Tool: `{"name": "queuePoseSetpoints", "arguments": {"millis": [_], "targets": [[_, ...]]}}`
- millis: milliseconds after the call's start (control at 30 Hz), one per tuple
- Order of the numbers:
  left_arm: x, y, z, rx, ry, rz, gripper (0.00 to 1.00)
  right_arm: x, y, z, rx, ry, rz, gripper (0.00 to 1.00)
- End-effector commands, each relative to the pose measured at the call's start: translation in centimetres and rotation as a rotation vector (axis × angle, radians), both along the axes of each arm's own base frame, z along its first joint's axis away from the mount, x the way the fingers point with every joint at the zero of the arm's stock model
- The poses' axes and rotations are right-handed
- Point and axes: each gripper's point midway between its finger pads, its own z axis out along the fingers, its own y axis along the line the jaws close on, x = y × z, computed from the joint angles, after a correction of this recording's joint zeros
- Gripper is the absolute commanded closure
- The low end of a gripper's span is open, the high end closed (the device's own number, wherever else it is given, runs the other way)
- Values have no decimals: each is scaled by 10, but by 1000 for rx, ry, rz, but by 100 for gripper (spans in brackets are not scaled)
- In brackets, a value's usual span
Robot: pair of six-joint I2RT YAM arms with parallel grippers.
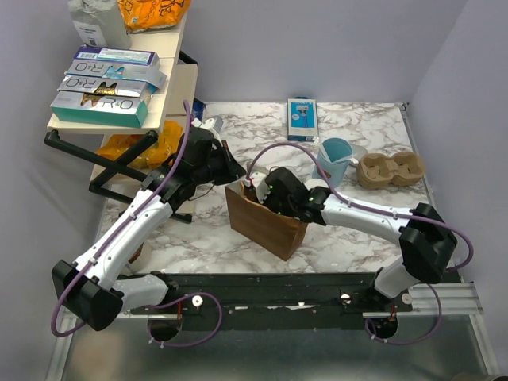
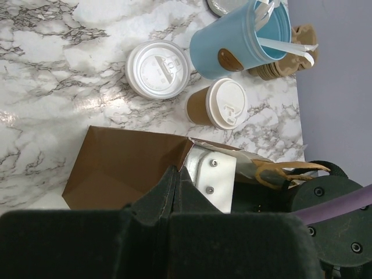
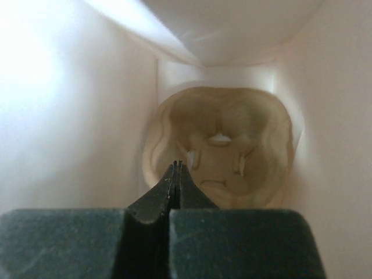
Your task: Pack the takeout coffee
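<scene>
Marble-patterned table (image 1: 202,238) fills the scene between lilac walls, with a wooden shelf (image 1: 178,44) of boxes at 10 o'clock. A brown paper bag (image 1: 266,226) stands open at the centre.

The takeout coffee (image 2: 218,104), a tan cup capped with a white lid, stands on the table outside the bag. In the left wrist view it sits at about 1 o'clock from the bag, near it but apart. Just beside the cup, at its 12 o'clock, is a blue mug (image 2: 241,38). At the cup's 10 o'clock lies another round white lid (image 2: 158,68); whether a cup sits under it cannot be told. In the top view a pulp carrier (image 1: 390,169) rests at 3 o'clock from the mug.

The left gripper (image 2: 176,170) is at the bag's rim, by its 11 o'clock corner in the top view. Its fingers are pressed together, and whether paper is pinched between them cannot be told. The right gripper (image 3: 177,165) reaches down inside the bag, jaws closed on nothing. It hangs above a second pulp carrier (image 3: 224,145) lying on the bag's bottom.
</scene>
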Motion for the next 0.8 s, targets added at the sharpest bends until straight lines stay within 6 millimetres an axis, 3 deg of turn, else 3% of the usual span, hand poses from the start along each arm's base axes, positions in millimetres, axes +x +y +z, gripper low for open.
{"name": "queuePoseSetpoints", "arguments": {"millis": [0, 133, 233, 400, 500, 567, 767], "targets": [[-3, -5, 0, -12, 18, -24, 100, -2, -10, -38, -115, 50, -31, 97], [-3, -3, 2, -14, 11, -20, 100, -1, -12, -39, -157, 52, -41, 97], [-3, -2, 0, -10, 12, -13, 100, 6, -11, -11, -140, 2, -55, 96], [-1, 7, -7, 27, 19, 32, 100, 10, 1, 69, 18, -56, -101, 92], [-2, 11, -7, 34, 13, 44, 100, 5, 1, 83, 56, -47, -103, 91], [-2, 11, -8, 35, 16, 43, 100, 0, -2, 78, 40, -16, -98, 92], [-3, 9, -8, 30, 13, 35, 100, -16, -22, 21, -138, 91, -98, 99]]}}
